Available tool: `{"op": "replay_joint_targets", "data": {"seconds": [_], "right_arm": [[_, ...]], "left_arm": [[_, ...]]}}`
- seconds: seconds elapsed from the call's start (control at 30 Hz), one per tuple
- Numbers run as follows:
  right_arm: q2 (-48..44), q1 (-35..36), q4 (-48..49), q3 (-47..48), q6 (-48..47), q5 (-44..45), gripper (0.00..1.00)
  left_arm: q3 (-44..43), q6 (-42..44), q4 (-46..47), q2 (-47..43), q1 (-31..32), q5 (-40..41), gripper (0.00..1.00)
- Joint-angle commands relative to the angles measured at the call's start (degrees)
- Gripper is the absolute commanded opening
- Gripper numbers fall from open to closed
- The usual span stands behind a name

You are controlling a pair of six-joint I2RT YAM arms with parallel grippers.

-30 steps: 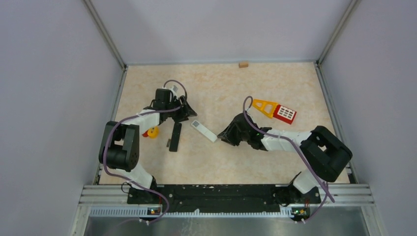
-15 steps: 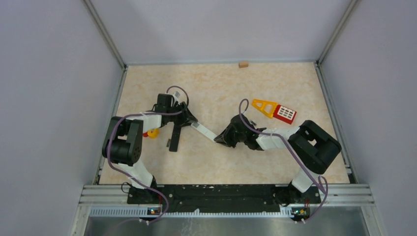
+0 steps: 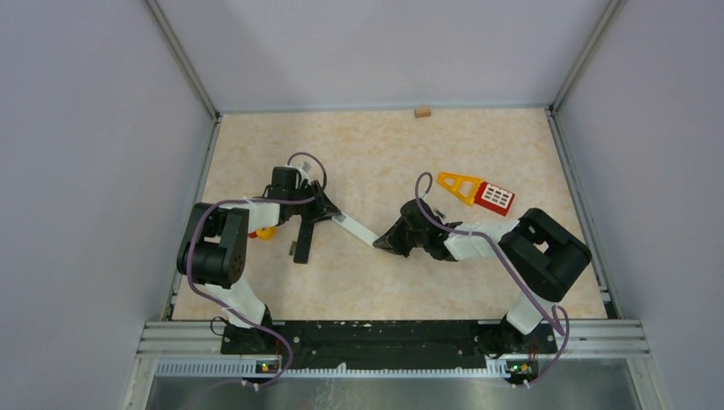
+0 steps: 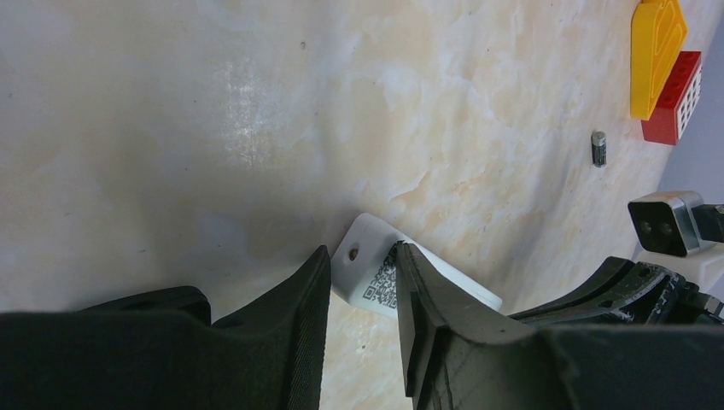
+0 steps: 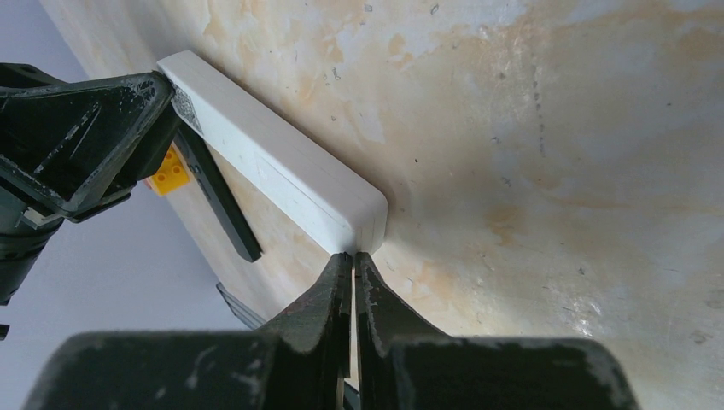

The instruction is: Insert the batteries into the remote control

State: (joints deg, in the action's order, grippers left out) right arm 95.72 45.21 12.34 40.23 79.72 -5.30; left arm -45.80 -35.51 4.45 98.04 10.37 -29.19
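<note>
The white remote (image 3: pixel 356 229) lies flat at mid table between my two grippers. My left gripper (image 3: pixel 331 213) is part open around its far end, the one with the QR label (image 4: pixel 369 266). My right gripper (image 3: pixel 382 242) is shut and empty. In the right wrist view its tips (image 5: pixel 353 254) touch the near end of the white remote (image 5: pixel 273 162). A black remote (image 3: pixel 305 236) lies just left of the white one. One battery (image 4: pixel 598 148), a tiny dark grey cylinder, lies on the table near the toy bricks. Another battery lies beside the black remote.
A yellow and red toy brick piece (image 3: pixel 478 192) lies behind the right arm. A small yellow and red toy (image 3: pixel 265 231) sits beside the left arm. A small wooden block (image 3: pixel 422 111) sits at the back wall. Grey walls enclose the table.
My left gripper moved down and slightly back onto the white remote's far end. My right gripper moved left until its tips reached the remote's near end. The remote shifted slightly.
</note>
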Motion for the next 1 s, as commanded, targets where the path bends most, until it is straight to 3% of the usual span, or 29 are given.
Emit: {"op": "replay_joint_targets", "data": {"seconds": [0.0,0.23,0.4,0.53,0.67,0.73,0.77,0.97], "right_arm": [[2.53,0.2,1.9,3.5,0.43,1.35,0.02],[2.21,0.14,-0.51,6.02,-2.91,2.28,0.05],[-3.44,0.15,-4.93,5.16,-9.3,4.62,0.25],[-10.22,0.16,-7.45,3.16,-16.22,6.7,0.38],[-13.25,0.29,-9.85,3.78,-30.44,9.38,0.57],[-11.87,0.43,-10.43,6.48,-40.01,9.13,0.78],[-10.62,0.71,-10.52,8.06,-44.82,8.91,0.84],[-0.56,5.37,-15.7,18.47,-69.65,10.13,0.85]], "left_arm": [[2.29,-0.43,1.66,0.8,0.43,-3.09,0.36],[1.65,-0.21,0.15,-1.15,0.27,-0.98,0.38],[-5.66,1.47,-6.22,-3.95,0.13,4.59,0.56],[-11.52,2.9,-11.98,-5.98,-0.47,8.66,0.64],[-12.68,3.66,-15.88,-9.71,-0.7,14.1,0.75],[-12.0,3.77,-18.8,-11.75,-0.79,18.05,0.87],[-11.5,3.79,-20.17,-12.79,-0.79,20.3,0.95],[-6.15,3.73,-25.27,-18.9,-0.97,28.55,0.99]]}}
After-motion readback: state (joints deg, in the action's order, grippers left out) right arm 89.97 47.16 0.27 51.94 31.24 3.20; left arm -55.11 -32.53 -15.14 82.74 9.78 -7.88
